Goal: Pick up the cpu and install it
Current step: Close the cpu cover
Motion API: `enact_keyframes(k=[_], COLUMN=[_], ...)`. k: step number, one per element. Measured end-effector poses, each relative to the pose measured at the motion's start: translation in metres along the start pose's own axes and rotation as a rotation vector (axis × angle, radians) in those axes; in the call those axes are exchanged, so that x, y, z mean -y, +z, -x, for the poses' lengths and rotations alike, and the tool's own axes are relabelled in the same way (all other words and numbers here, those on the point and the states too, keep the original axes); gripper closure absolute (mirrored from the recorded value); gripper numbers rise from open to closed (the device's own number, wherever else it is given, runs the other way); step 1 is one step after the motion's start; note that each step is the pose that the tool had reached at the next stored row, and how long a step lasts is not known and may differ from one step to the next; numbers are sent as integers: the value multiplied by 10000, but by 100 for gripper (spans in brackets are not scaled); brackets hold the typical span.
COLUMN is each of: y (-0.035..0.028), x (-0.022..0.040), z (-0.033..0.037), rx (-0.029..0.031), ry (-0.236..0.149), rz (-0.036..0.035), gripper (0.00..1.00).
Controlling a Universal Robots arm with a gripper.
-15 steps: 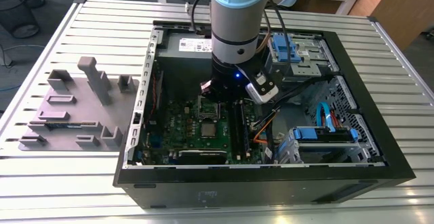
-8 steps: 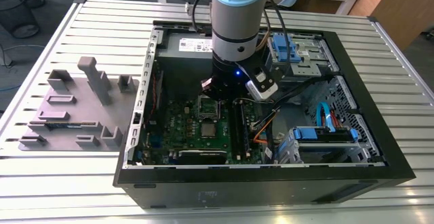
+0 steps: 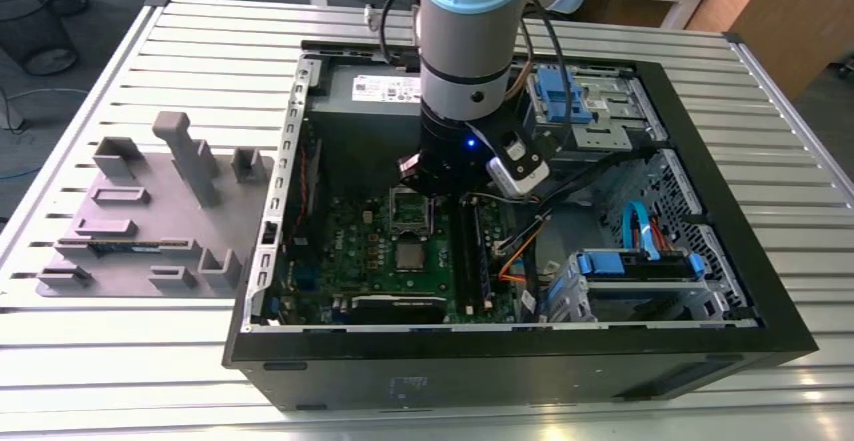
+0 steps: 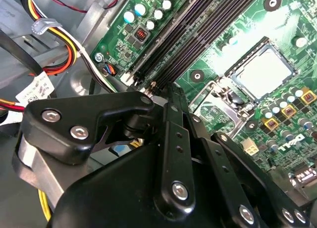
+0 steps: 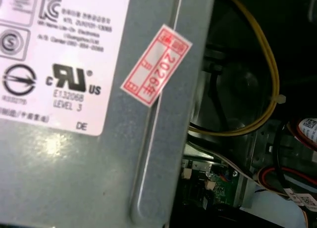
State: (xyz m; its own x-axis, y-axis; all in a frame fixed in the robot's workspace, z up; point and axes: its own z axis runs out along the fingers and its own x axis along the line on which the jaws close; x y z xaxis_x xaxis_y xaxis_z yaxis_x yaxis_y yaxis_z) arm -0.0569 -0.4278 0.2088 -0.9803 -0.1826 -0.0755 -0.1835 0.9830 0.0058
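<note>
The cpu (image 4: 261, 72) is a dull silver square lying flat in the motherboard socket, also seen as a small silver square (image 3: 408, 254) in the exterior view. The hinged metal frame (image 3: 410, 211) stands swung open just behind it. My gripper (image 3: 438, 183) hangs inside the open computer case, over the board just beyond the frame and apart from the cpu. In the second wrist view the gripper's black linkages (image 4: 171, 97) cover the foreground, with the cpu further off on the green board.
The grey power-supply box (image 5: 74, 139) is close to the wrist, with yellow cables (image 5: 267, 79) beside it. Black memory slots (image 4: 198, 35) run next to the socket. Blue drive bays (image 3: 641, 266) stand at the exterior view's right, a grey fixture tray (image 3: 147, 221) at its left.
</note>
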Motion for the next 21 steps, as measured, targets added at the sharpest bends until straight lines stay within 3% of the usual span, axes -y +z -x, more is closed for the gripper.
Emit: enact_keyframes(k=[11,21], y=[3,31], x=[-5,-80], z=[2,6], rx=[1,0], ry=[-28,-39], rz=[0,-1], gripper=[89,89])
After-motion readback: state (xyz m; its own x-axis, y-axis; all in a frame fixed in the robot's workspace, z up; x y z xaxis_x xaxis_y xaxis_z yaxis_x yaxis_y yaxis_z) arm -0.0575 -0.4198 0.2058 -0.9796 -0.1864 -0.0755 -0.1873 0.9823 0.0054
